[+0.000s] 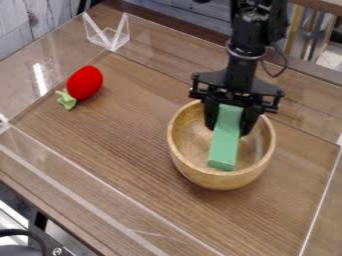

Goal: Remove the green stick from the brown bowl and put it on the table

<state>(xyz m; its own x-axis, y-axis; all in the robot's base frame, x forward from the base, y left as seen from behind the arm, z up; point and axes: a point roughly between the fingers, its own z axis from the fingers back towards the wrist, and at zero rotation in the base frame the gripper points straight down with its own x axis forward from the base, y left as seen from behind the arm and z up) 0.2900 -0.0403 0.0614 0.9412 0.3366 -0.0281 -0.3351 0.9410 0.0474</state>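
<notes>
Camera view: a dark wood-grain table (120, 130) with clear plastic walls (107, 32) along its edges. The brown bowl (221, 149) sits right of centre. The gripper (235, 103) is clenched on the green stick's (226, 140) far end; the stick slants steeply, its long axis running near-far, lower end inside the bowl.

Arm (251, 30): single, black, entering from the top edge right of centre, running almost straight down. Cables run alongside its upper part.

Wrist: narrow black column directly above the pincer, upright.

Pincer (234, 103): black, pointing straight down, with a wide crossbar spreading left and right at its base. Its two fingers (214, 108) hang from the bar, drawn close together and clamped on the upper end of the green stick (226, 137), one finger on each side. Fingertips reach just below the rim of the brown bowl (187, 160).
</notes>
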